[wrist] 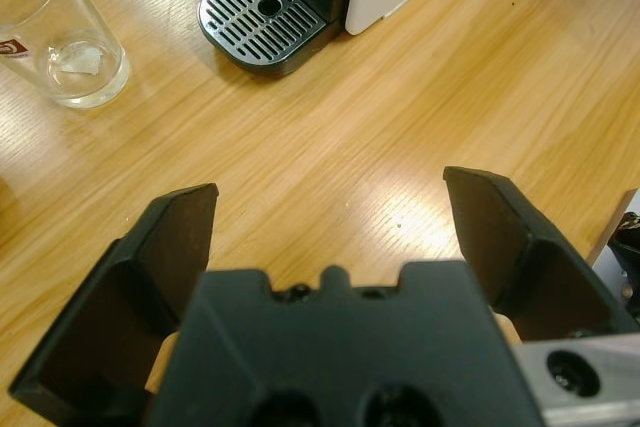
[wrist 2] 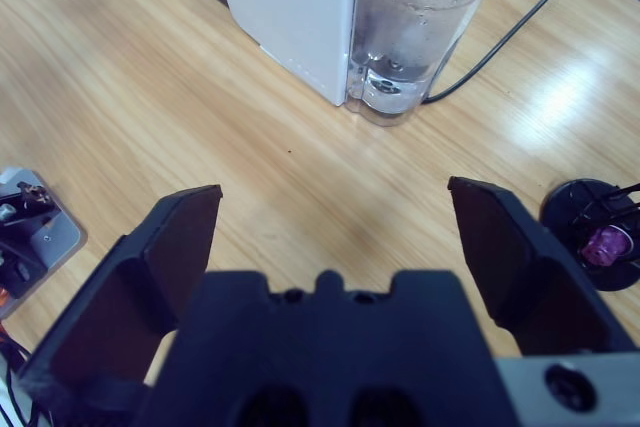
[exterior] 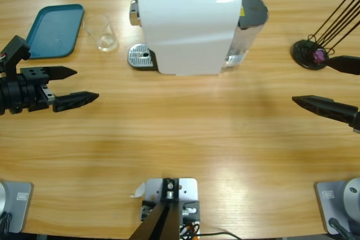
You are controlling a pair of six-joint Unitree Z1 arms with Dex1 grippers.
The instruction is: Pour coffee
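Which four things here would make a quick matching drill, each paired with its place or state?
1 glass
2 teal tray
3 drip grate
4 left gripper

a open, holding nothing
b table's far left corner
c between tray and coffee machine
d at the machine's foot, nothing on it

Pairs: 1-c, 2-b, 3-d, 4-a

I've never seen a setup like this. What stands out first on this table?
The big white coffee machine at the table's far middle catches the eye, its drip tray bare. Left of it stand a clear glass, looking empty, and a teal tray. The left gripper and right gripper come in from opposite sides, jaws open, holding nothing.
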